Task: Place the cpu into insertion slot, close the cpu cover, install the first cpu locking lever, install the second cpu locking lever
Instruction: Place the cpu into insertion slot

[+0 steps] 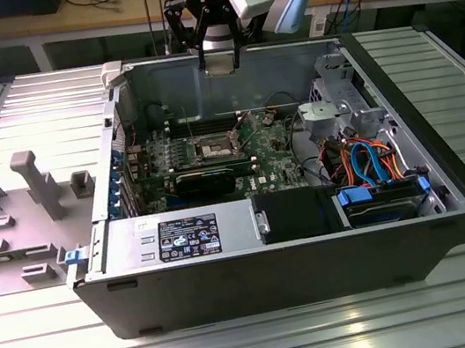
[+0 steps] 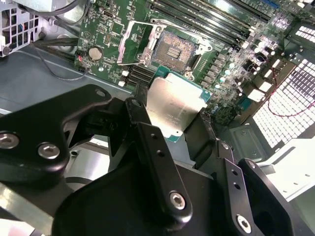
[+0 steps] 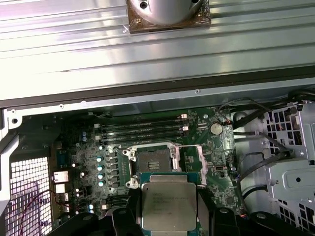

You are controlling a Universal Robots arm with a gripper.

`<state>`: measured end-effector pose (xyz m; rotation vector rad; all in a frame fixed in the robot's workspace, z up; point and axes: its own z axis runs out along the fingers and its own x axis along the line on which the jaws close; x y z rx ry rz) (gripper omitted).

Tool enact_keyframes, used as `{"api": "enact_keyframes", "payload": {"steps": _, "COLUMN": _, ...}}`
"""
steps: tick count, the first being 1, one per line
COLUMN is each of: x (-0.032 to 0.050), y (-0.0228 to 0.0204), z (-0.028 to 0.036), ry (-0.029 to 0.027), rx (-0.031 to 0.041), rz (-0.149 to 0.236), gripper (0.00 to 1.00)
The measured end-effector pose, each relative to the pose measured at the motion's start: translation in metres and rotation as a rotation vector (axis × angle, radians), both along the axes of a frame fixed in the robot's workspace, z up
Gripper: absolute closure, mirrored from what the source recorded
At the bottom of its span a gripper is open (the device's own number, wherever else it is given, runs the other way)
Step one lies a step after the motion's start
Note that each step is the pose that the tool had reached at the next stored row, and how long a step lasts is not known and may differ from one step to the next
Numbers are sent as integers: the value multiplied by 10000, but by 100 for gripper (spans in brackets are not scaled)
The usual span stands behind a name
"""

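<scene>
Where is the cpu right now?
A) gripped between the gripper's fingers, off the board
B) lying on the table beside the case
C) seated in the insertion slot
A: in the second wrist view the cpu sits clamped in the gripper, clear of the bare insertion slot.

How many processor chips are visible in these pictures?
1. The chip is held in the end effector, not yet in the empty socket; others may be hidden.

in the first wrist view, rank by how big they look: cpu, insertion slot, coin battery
1. cpu, though it is nearest the camera, so its lead over the slot is unsure
2. insertion slot
3. coin battery, clearly smallest
</scene>
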<state>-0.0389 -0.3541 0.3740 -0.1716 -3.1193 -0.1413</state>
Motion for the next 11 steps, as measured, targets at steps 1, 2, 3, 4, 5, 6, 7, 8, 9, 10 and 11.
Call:
{"api": "enact_keyframes", "payload": {"steps": 1, "x": 0, "y": 0, "z": 0, "ry": 0, "rx": 0, "rz": 0, "gripper": 46}}
{"api": "enact_keyframes", "payload": {"steps": 2, "x": 0, "y": 0, "z": 0, "ry": -1, "rx": 0, "rz": 0, "gripper": 46}}
{"api": "enact_keyframes", "payload": {"steps": 3, "x": 0, "y": 0, "z": 0, "ry": -1, "rx": 0, "rz": 0, "gripper": 46}}
{"api": "enact_keyframes", "payload": {"steps": 4, "x": 0, "y": 0, "z": 0, "ry": 0, "rx": 0, "rz": -1, "gripper": 46}}
{"api": "enact_keyframes", "payload": {"steps": 5, "x": 0, "y": 0, "z": 0, "ry": -1, "rx": 0, "rz": -1, "gripper": 46}}
{"api": "enact_keyframes", "payload": {"steps": 6, "x": -1, "y": 0, "z": 0, "ry": 0, "rx": 0, "rz": -2, "gripper": 46}}
{"api": "enact_keyframes", "payload": {"steps": 7, "x": -2, "y": 0, "z": 0, "ry": -1, "rx": 0, "rz": -2, "gripper": 46}}
{"api": "enact_keyframes", "payload": {"steps": 8, "x": -3, "y": 0, "z": 0, "ry": 0, "rx": 0, "rz": -3, "gripper": 46}}
{"api": "enact_keyframes", "payload": {"steps": 9, "x": -4, "y": 0, "z": 0, "ry": -1, "rx": 0, "rz": -3, "gripper": 46}}
{"api": "enact_keyframes", "payload": {"steps": 10, "x": -6, "y": 0, "z": 0, "ry": 0, "rx": 0, "rz": -4, "gripper": 46}}
{"api": "enact_keyframes", "payload": {"steps": 11, "x": -6, "y": 0, "z": 0, "ry": 0, "rx": 1, "rz": -8, "gripper": 46}}
